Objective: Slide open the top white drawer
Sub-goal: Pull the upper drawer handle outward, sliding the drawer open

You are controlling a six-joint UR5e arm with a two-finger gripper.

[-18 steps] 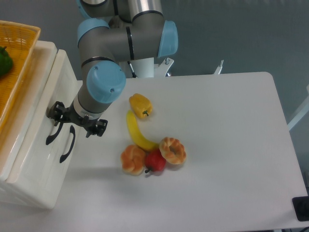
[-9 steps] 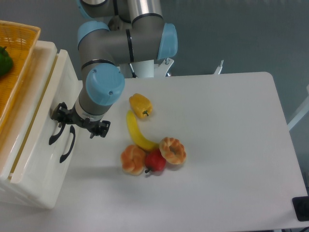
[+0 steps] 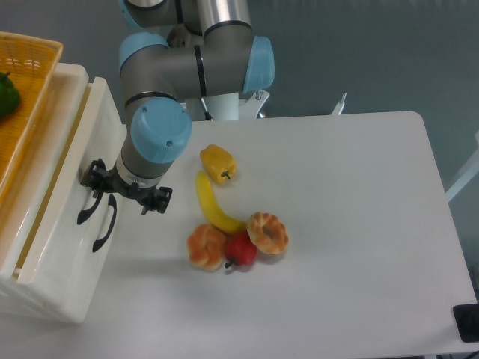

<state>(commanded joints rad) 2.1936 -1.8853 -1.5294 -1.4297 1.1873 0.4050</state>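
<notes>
The top white drawer sits in the cabinet at the left edge of the table, with a thin yellowish gap showing along its top edge. Its curved black handle lies under my gripper, which reaches down from the blue-jointed arm. The gripper is open at that handle, and its fingertips are partly hidden by its own body. Just to the right is the lower drawer's identical black handle, which the gripper does not hold.
An orange woven basket holding a green vegetable rests on the cabinet top. Near the arm lie a yellow pepper, a banana, two bread rolls and a red apple.
The gripper and the top drawer's handle have moved slightly right, away from the cabinet. The gap along the drawer's top edge has widened.
</notes>
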